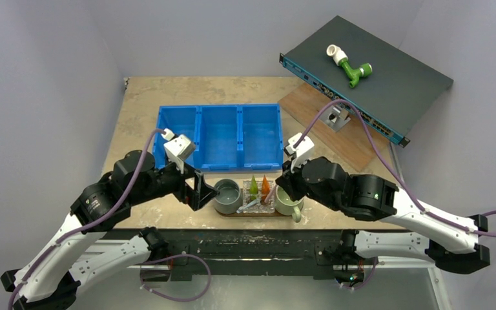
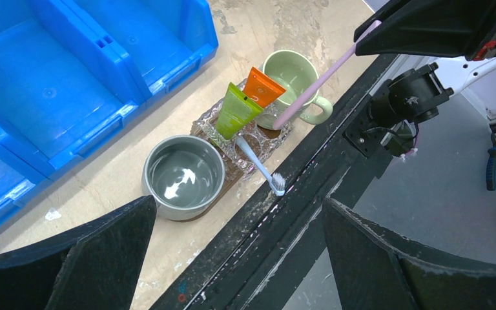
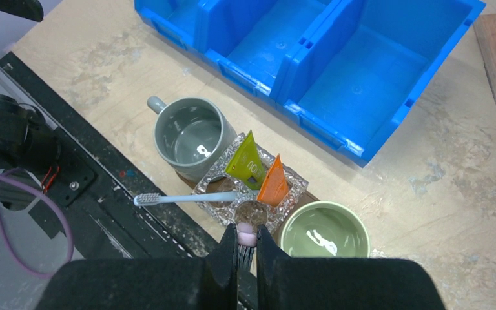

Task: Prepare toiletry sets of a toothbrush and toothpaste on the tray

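The light is soft and even, falling from overhead, and shadows on the surface (image 1: 168, 103) are faint. Small white glints sit on the grey mug (image 2: 183, 177)'s inner floor, and the crinkled clear holder (image 3: 214, 186) sparkles. In the left wrist view the left gripper (image 2: 239, 258) fills the lower corners as dark, soft-edged masses. In the right wrist view the right gripper (image 3: 247, 248) is a black blur at bottom centre, and the pink toothbrush (image 3: 246, 236) pinched in it is a fuzzy stub. The blue bin (image 2: 71, 71)'s edges bow slightly near the frame corners.
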